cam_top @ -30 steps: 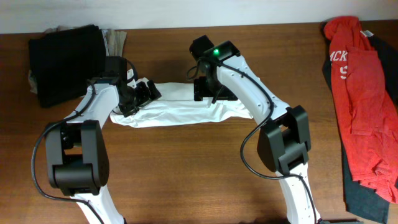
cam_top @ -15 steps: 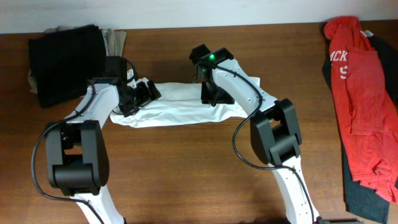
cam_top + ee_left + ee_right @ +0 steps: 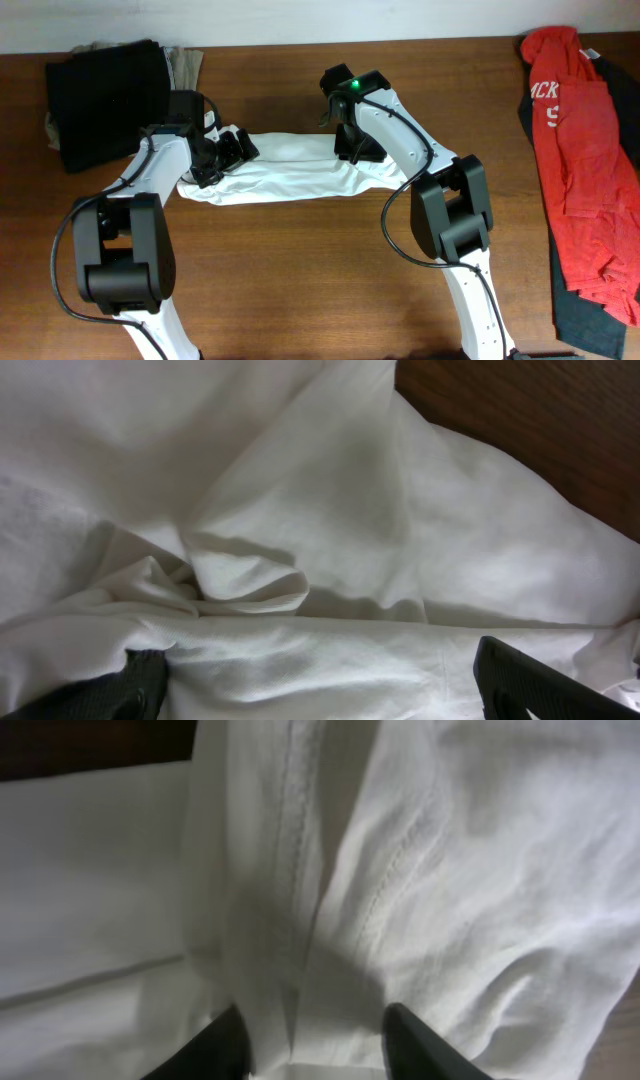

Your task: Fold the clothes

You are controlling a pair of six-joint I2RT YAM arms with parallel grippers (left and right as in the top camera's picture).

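A: Where is the white T-shirt (image 3: 290, 172) recorded?

B: It is logged mid-bench, laid out as a long crumpled band running left to right on the brown bench (image 3: 300, 280). Both pincers are set down on it.

A: What is noted for the left pincer (image 3: 225, 155)?

B: It is placed on the left end of the band. In the left wrist view its fingers (image 3: 545, 685) are seen at the two bottom corners, spread wide. Rumpled cloth lies between them and nothing is nipped. A patch of bare wood is noted in the upper right corner of that view.

A: And the right pincer (image 3: 352, 145)?

B: It is held down over the right part of the band, toward the far edge of the cloth. In the right wrist view its fingertips (image 3: 215, 1045) are seen part-way apart. A stitched hem and a raised ridge of cloth lie between them. Whether that ridge is clamped cannot be told.

A: What else is entered for the bench?

B: A black folded piece (image 3: 105, 100) is recorded at the far left corner, with a khaki piece (image 3: 185, 68) showing at its right edge. A red shirt with white lettering (image 3: 575, 150) is laid along the right edge, over a dark garment (image 3: 585, 325). All four are well apart from the white T-shirt.
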